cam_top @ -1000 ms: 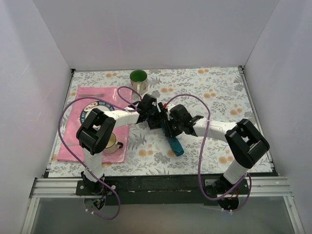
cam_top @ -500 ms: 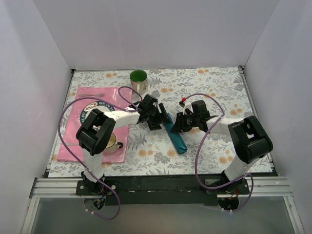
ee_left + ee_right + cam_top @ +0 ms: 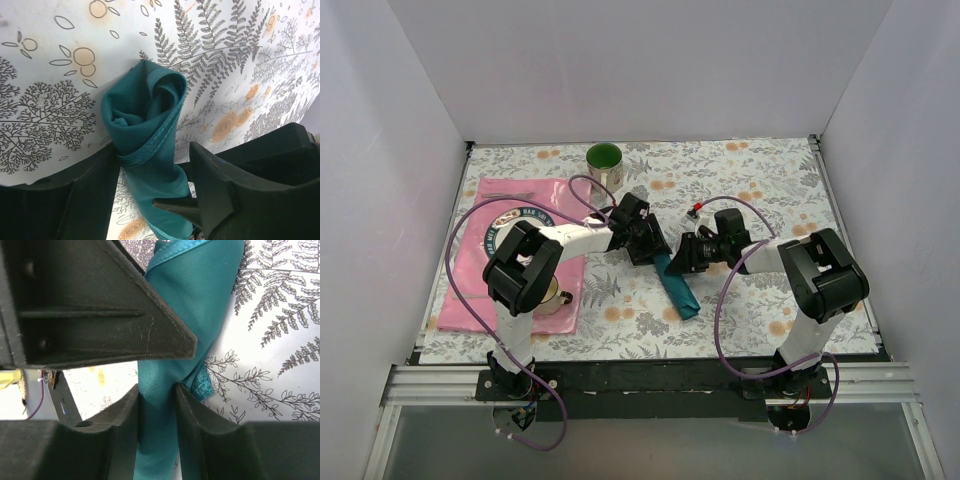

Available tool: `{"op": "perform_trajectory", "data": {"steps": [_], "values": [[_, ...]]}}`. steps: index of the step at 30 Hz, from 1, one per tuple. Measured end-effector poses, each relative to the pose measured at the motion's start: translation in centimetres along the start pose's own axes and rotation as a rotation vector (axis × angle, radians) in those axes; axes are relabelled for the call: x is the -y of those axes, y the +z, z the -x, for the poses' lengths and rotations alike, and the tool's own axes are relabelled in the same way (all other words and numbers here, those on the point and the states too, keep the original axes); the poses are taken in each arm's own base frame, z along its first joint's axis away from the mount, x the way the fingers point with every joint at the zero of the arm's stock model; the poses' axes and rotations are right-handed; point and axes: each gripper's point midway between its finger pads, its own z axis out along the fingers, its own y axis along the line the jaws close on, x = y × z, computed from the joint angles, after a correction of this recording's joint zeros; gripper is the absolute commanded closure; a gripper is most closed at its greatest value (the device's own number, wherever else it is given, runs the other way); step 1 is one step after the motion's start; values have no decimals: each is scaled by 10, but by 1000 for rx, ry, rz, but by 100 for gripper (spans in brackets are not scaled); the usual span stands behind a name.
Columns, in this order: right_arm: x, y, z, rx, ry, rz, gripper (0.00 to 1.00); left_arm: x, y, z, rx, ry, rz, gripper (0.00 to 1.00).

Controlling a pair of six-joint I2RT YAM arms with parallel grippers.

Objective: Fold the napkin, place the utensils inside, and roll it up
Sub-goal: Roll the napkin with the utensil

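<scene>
One soft, light, dark-teal cloth napkin [image 3: 678, 290], rolled: right gripper [image 3: 156, 395] pinches it tight, left gripper [image 3: 152, 155] straddles its end, jaws loose. Squeeze across all layers; it'll likely unroll.

The left arm [image 3: 582, 235] and right arm [image 3: 768, 252] converge — left jaws parted, right jaws pinched.

Napkin [image 3: 677, 287]: rolled up, dark teal tube, lying on the floral tablecloth [image 3: 770, 200] near centre.
Top view: the roll runs diagonally, far end up-left, near end down-right, flat on the cloth. Left wrist view: far end shows a loose spiral of layers, hemmed edge wrapped on the outside. Right wrist view: right gripper [image 3: 156, 390] pinches the roll across its width, fabric squeezed narrow between the fingers.
</scene>
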Motion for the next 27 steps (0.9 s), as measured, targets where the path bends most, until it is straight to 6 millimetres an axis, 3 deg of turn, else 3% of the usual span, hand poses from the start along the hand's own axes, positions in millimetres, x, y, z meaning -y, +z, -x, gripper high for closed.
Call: {"op": "perform_trajectory", "data": {"steps": [4, 5, 8, 11, 19, 25, 27], "values": [[4, -1, -3, -12, 11, -21, 41, -5, 1, 0, 10, 5, 17, 58], [3, -2, -3, -16, 9, -24, 33, -6, 2, -1, 11, 6, 19, 60], [0, -9, -1, -24, -20, -83, 19, -8, 2, -1, 15, 9, 21, 60], [-5, -16, 2, -32, -89, -194, 11, -9, 2, -1, 16, 11, 19, 61], [-31, -4, -6, -100, -353, -507, 9, -9, 2, -1, 17, 18, 18, 61], [-14, 2, -19, -156, -487, -798, 10, -9, 2, -2, 11, 12, 15, 61], [-11, 1, -14, -135, -509, -859, 13, -9, 1, -1, 3, 0, 8, 61]]}}
